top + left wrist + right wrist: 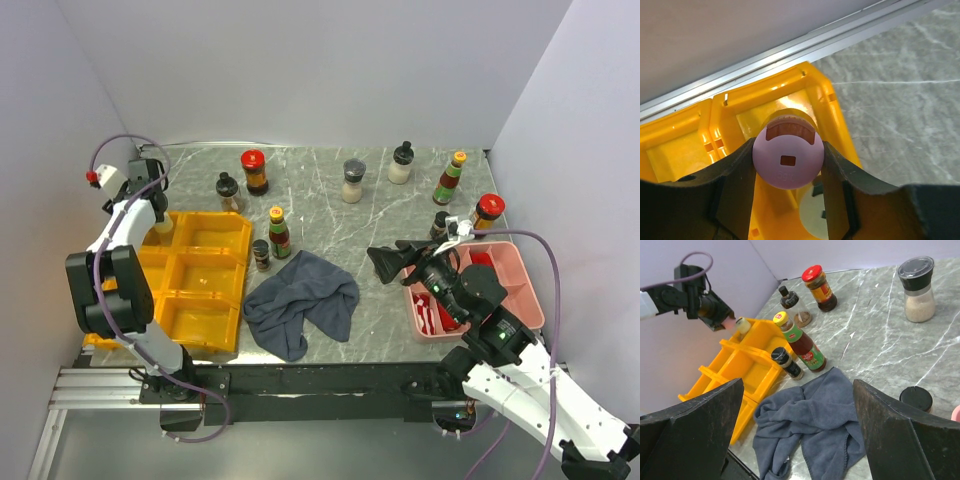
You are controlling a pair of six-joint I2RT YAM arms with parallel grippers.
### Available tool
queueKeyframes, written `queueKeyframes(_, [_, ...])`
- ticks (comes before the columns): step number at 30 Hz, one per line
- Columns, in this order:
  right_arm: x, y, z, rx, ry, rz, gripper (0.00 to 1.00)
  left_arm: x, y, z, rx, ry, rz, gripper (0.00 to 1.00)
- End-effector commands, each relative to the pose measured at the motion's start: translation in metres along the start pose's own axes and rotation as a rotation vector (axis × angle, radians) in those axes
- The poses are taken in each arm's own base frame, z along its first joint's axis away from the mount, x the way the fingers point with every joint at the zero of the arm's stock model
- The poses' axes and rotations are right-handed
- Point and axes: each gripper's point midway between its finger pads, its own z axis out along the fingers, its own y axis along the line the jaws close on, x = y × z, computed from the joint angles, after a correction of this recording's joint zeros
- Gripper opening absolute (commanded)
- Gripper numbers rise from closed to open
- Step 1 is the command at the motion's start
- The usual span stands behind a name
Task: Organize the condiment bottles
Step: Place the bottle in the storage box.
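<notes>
My left gripper (787,148) is shut on a pink-capped jar (787,159), holding it over the far-left compartment of the yellow tray (827,107). A pale-capped jar (816,216) stands in that compartment just below. My right gripper (800,440) hangs open and holds nothing, just right of the dark grey cloth (815,425). Near the tray stand a yellow-capped sauce bottle (278,232) and a small black-capped jar (261,255). Further back are a red-capped jar (254,170), a black-capped jar (227,190), a grey-capped grinder (353,181), another black-capped jar (401,162) and an orange-capped bottle (450,178).
A pink tray (523,283) holding red items sits at the right, under my right arm. A red-capped jar (487,211) and a small black-capped jar (439,224) stand just behind it. Walls close the table at the back and on both sides.
</notes>
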Motion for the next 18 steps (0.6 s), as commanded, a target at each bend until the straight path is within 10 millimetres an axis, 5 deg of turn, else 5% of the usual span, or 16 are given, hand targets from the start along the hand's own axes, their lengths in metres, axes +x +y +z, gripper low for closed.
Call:
queueKeyframes(1, [-0.008,0.004,-0.003,-0.017,-0.029,-0.016,0.98,0.011,-0.007,0.006,0.039,0.026,-0.042,0.22])
queueKeyframes(9, [-0.008,0.005,-0.003,-0.027,-0.028,-0.017,0.98,0.020,-0.005,0.011,0.035,0.039,-0.019,0.60])
queueKeyframes(18, [-0.004,0.006,-0.001,-0.034,-0.011,-0.019,0.98,-0.021,-0.003,-0.021,0.073,-0.030,-0.072,0.90])
